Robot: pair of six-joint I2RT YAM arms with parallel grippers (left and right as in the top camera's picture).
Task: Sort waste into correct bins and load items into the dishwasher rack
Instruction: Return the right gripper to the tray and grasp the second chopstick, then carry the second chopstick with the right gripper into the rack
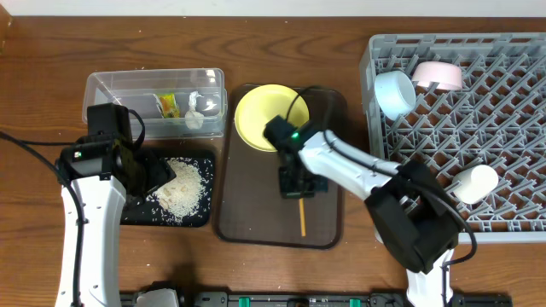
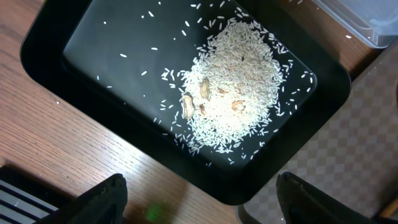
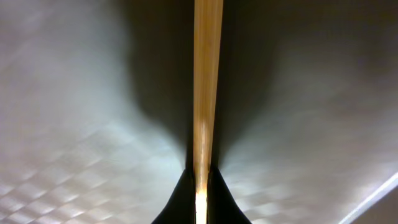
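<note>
My right gripper [image 1: 300, 189] is shut on a wooden chopstick [image 1: 301, 217] that lies on the dark brown serving tray [image 1: 324, 230]; in the right wrist view the chopstick [image 3: 207, 74] runs straight up between the closed fingertips [image 3: 201, 186]. A yellow plate [image 1: 256, 115] sits at the tray's far end. My left gripper [image 2: 199, 199] is open and empty over the black tray [image 2: 93, 56], which holds the rice heap [image 2: 233, 87]. In the overhead view the rice [image 1: 183, 188] shows too. The clear tub [image 1: 111, 89] holds the green-yellow wrapper [image 1: 167, 104]. The grey rack [image 1: 512, 128] holds a light blue bowl [image 1: 394, 92], a pink bowl [image 1: 437, 75] and a pale cup [image 1: 474, 183].
Several peanut-like pieces [image 2: 193, 102] lie in the rice. A white scrap [image 1: 198, 115] lies in the clear tub. The right arm reaches across the serving tray from the front right. Bare wooden table [image 1: 51, 51] surrounds the bins.
</note>
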